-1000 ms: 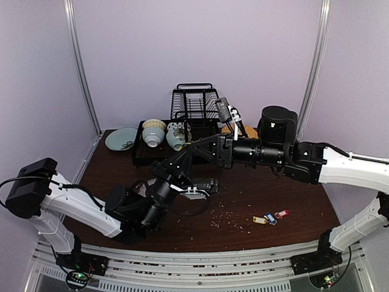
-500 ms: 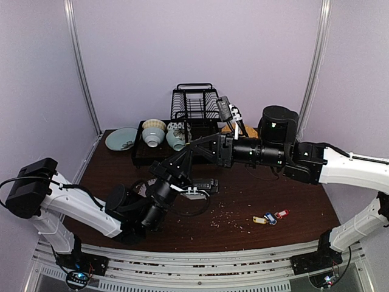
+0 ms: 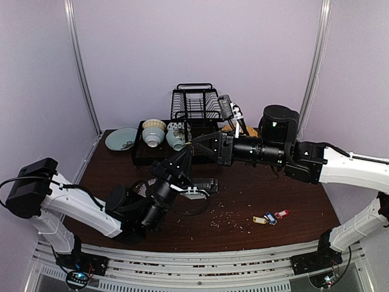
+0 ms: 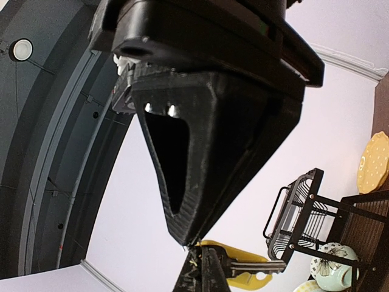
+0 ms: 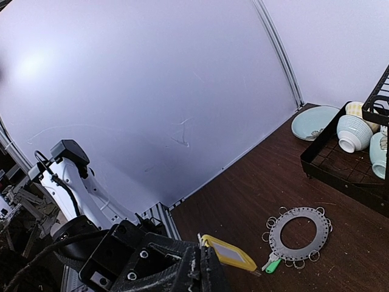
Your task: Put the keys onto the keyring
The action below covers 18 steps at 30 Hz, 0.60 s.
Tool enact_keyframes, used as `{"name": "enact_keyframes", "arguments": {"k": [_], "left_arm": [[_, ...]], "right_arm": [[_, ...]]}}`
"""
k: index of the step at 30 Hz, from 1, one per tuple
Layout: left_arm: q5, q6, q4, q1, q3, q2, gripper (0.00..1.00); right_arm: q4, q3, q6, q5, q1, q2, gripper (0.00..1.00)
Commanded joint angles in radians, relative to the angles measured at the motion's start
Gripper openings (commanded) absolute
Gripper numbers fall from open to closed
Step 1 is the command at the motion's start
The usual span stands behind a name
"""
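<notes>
Where both arm tips meet mid-frame in the top view, yellow-tagged key [image 5: 230,253] is pinched by left gripper [image 4: 203,272]. Right gripper [image 4: 184,236], jaws pressed together, has its tip right at the key. Keyring [image 5: 299,229] lies flat on table [image 5: 255,182], lower right of the right wrist view, with green-tagged key [image 5: 271,264] at its rim.

Table [image 3: 292,198]: dark brown wood, under my arms. Far L corner had pale green plate [image 3: 120,139]. Beside it sat black tray [image 5: 331,177] w/ bowls, and black wire rack [image 3: 194,104] at back. Keyring [image 5: 276,237] lay flat mid-L, green-tagged key [image 5: 271,264] at its edge. I saw three tagged keys [image 3: 270,218] (yellow, blue, red) bunched front R. Crumbs [image 3: 226,213] were scattered mid-table.
</notes>
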Motion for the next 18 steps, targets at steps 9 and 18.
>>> {"name": "enact_keyframes", "arguments": {"k": [9,18], "left_arm": [[0.005,0.041,0.293,0.006,0.029,0.03,0.0],[-0.003,0.039,0.293,0.006,0.028,0.029,0.0]], "right_arm": [[0.009,0.019,-0.017,-0.028,0.001,0.009,0.13],[-0.004,0.013,-0.039,-0.012,0.0,0.001,0.07]]}}
